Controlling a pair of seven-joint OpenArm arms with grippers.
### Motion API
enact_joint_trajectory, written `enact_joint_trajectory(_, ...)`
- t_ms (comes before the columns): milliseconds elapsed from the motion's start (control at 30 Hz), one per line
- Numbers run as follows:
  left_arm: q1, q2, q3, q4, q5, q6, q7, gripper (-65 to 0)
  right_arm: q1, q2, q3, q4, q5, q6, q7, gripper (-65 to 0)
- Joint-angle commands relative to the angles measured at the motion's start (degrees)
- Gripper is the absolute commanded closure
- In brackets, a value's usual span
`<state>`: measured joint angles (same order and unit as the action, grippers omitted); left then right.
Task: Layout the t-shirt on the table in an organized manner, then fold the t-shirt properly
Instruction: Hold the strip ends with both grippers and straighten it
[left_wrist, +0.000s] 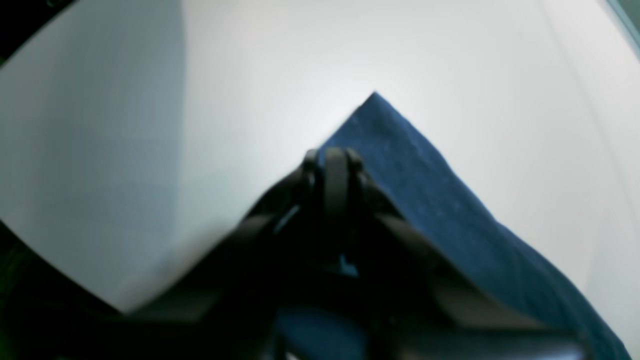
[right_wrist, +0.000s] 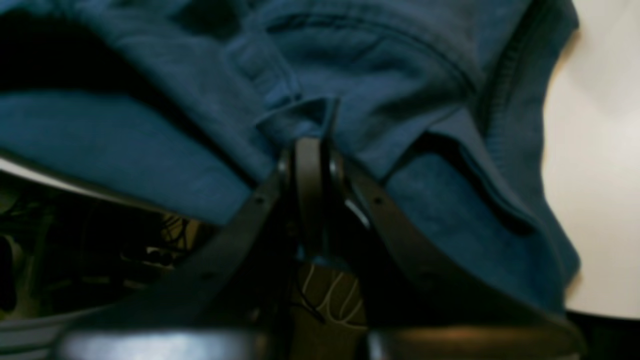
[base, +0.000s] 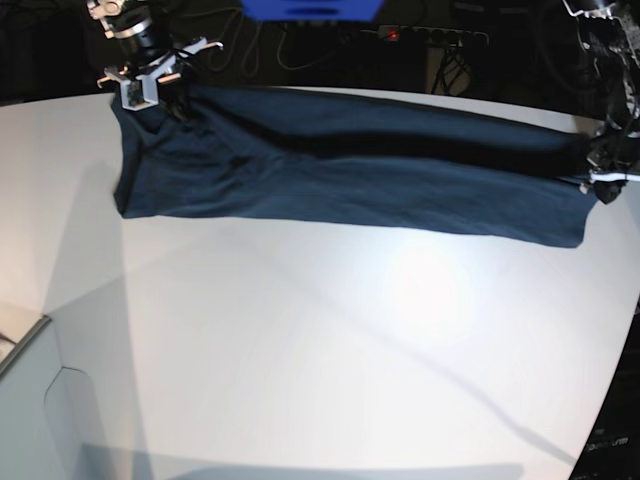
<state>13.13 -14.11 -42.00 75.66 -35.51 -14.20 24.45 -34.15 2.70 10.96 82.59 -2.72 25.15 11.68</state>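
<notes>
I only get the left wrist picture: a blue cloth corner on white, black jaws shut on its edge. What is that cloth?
Observer: A dark navy t-shirt, stretched long across the white table in the base view.
Operator: Is anything holding the other end?
Observer: Yes, the right gripper is shut on a bunched fold there.
Operator: Is the shirt lying flat?
Observer: Not quite; its far edge hangs lifted between the two grippers, casting a dark shadow band.

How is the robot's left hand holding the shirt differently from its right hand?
The left hand pinches the t-shirt beside one flat, pointed corner; the right hand grips a bunched, wrinkled fold. The left has white table all around; the right sees mostly cloth. Both are shut on it.
</notes>
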Motion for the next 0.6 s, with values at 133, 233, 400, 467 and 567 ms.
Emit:
enact_joint_trajectory(133, -0.3, -1.0, -0.2, -0.7, -0.1, -0.4, -1.4, -1.0, -0.2, 0.2, 0.2, 0.4, 0.5, 0.0, 1.5, 0.0)
enact_joint_trajectory(233, -0.6, -1.0, -0.2, -3.1, -0.1, -0.4, -1.4, -3.6, -0.2, 0.2, 0.2, 0.4, 0.5, 0.0, 1.5, 0.0)
enact_joint_trajectory(400, -1.5, -1.1, -0.1, -5.3, -0.1, -0.4, -1.4, -14.6, -0.1, 0.3, 0.2, 0.4, 0.5, 0.0, 1.5, 0.0)
enact_joint_trajectory(467, -1.5, -1.1, -0.1, -5.6, -0.1, -0.4, -1.4, -22.2, 0.3, 0.3, 0.1, 0.4, 0.5, 0.0, 1.5, 0.0)
enact_joint_trajectory(567, -1.4, -1.1, -0.1, -5.5, -0.1, -0.4, -1.4, -34.5, 0.5, 0.3, 0.1, 0.4, 0.5, 0.0, 1.5, 0.0)
